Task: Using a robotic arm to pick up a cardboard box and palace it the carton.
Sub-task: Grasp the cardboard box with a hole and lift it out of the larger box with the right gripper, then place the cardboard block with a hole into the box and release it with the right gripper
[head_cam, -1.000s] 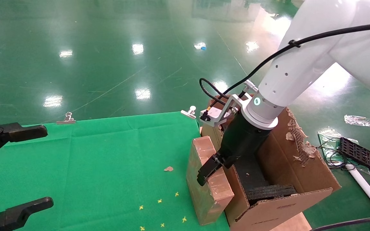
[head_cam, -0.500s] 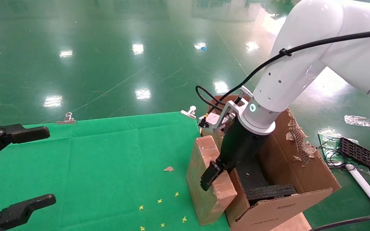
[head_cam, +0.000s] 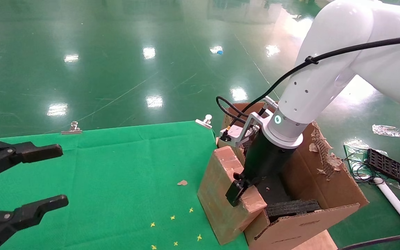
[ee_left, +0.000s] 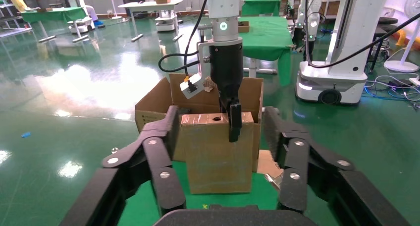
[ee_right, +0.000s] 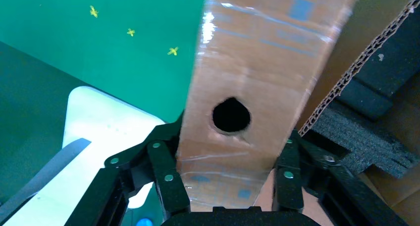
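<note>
One cardboard box (head_cam: pixel 221 194), one carton (head_cam: pixel 311 208), one clamping right pincer (head_cam: pixel 236 192).

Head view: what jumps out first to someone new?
The white robotic arm on the right, its pincer clamped on the top of the cardboard box, which stands tilted at the edge of the green cloth. Right beside it sits the torn carton with black foam padding inside. The left pincer hangs open over the cloth, far left.

No lettering could be read anywhere — the faint dark marks on the carton (head_cam: pixel 300 225) front were too small and blurred to make out.
</note>
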You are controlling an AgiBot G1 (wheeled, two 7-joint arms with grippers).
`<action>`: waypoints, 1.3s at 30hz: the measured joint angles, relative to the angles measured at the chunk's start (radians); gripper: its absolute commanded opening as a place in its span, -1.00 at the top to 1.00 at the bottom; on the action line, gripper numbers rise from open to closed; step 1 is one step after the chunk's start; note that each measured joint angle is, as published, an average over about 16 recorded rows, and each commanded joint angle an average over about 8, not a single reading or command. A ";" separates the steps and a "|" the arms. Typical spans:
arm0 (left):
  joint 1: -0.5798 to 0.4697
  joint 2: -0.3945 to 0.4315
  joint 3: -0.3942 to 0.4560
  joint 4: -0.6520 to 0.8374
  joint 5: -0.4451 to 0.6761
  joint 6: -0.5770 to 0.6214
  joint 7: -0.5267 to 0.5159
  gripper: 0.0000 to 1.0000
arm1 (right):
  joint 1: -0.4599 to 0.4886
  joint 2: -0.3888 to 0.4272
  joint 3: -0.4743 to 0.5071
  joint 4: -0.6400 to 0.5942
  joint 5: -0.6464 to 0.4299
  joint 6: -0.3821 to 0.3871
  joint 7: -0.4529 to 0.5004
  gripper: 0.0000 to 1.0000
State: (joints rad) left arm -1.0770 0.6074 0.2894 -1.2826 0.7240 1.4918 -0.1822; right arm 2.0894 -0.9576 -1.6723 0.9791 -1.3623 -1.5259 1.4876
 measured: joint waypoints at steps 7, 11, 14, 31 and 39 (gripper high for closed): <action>0.000 0.000 0.000 0.000 0.000 0.000 0.000 1.00 | 0.075 0.045 0.047 0.000 0.002 0.053 -0.065 1.00; 0.000 0.000 0.001 0.000 0.000 0.000 0.000 1.00 | 0.141 0.084 0.087 -0.024 -0.003 0.097 -0.124 1.00; 0.000 0.000 0.001 0.000 -0.001 0.000 0.000 1.00 | 0.191 0.118 0.114 -0.053 -0.012 0.127 -0.173 1.00; 0.000 -0.001 0.002 0.000 -0.001 -0.001 0.001 0.53 | 0.265 0.243 0.097 -0.314 -0.135 0.136 -0.290 1.00; -0.001 -0.001 0.002 0.000 -0.002 -0.001 0.001 -1.00 | 0.192 0.244 0.059 -0.448 -0.152 0.092 -0.302 1.00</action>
State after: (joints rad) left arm -1.0775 0.6064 0.2918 -1.2826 0.7224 1.4908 -0.1810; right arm 2.2817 -0.7135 -1.6130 0.5313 -1.5148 -1.4342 1.1855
